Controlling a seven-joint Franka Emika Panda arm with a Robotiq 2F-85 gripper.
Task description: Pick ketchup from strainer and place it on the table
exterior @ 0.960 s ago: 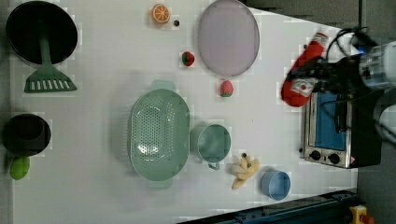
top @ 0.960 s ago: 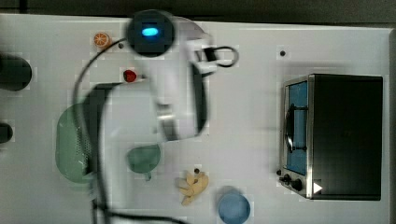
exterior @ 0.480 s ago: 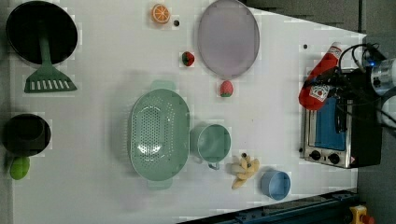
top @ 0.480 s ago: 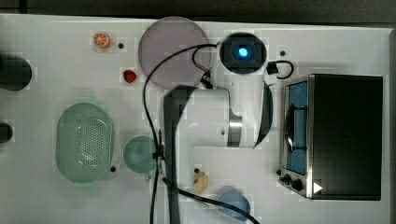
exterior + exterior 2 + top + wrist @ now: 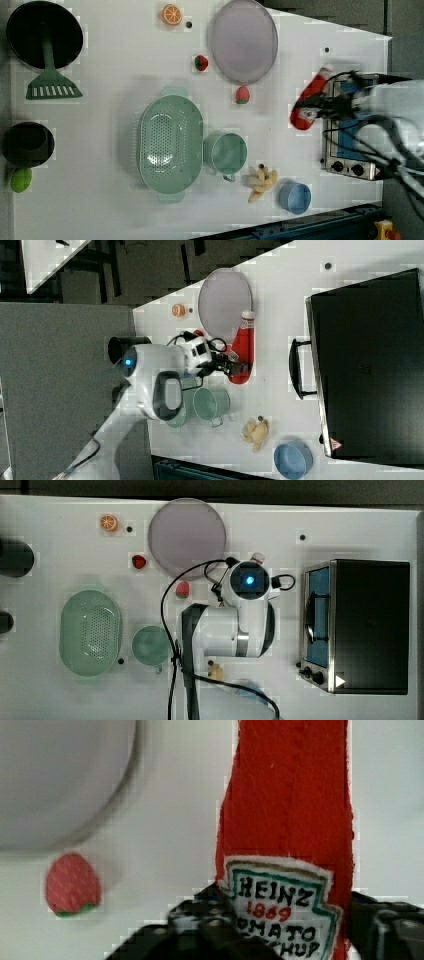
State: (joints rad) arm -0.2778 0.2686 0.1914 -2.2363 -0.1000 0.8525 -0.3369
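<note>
Gripper (image 5: pixel 235 367) clamped on ketchup bottle (image 5: pixel 243 347) at label end; bottle's long axis points from gripper toward grey plate (image 5: pixel 224 297), over the table (image 5: pixel 280 295).

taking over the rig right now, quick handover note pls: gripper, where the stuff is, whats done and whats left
Gripper: shut on the ketchup, gripping its label end.
Ketchup: out of the strainer, carried between the grey plate and the toaster oven; I cannot tell if it touches the table.
Strainer: empty, beside the green cup.
Done: the pick.
Left: set the ketchup down on bare table, open, pull back.
</note>
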